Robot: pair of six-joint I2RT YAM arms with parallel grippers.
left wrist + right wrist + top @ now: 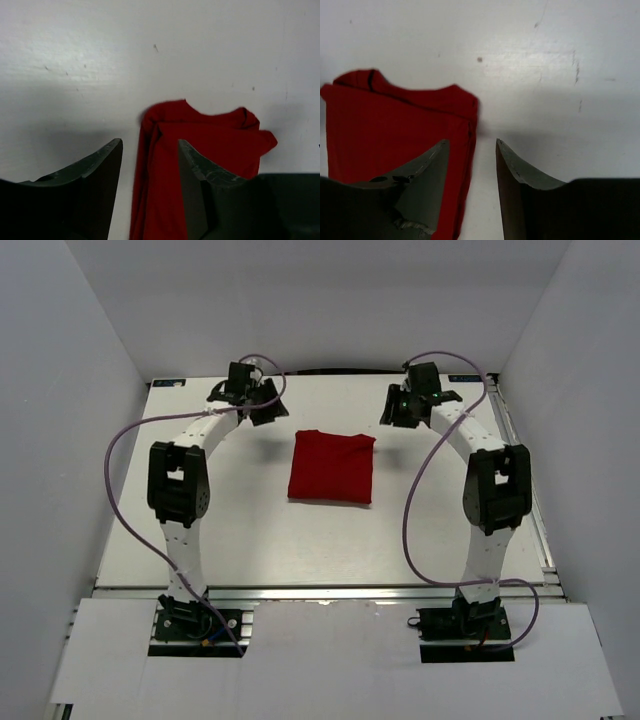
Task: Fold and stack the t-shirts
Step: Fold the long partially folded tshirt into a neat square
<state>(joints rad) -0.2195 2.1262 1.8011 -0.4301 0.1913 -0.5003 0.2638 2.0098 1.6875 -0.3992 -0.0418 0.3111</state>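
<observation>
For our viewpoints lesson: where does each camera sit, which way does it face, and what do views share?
Top external: above and behind the arms, looking down at the table; both arms show.
Left wrist: on the left arm, looking past its open left hand at the table.
Right wrist: likewise, past the open right hand.
Shared: the folded red t-shirt, in all three.

I'm getting soft, even overhead light in the top view. In the left wrist view, glare is blooming on the table (65, 55) toward ten o'clock, and shadow is pooling around the blurring left pincer (150, 141) at eight.
</observation>
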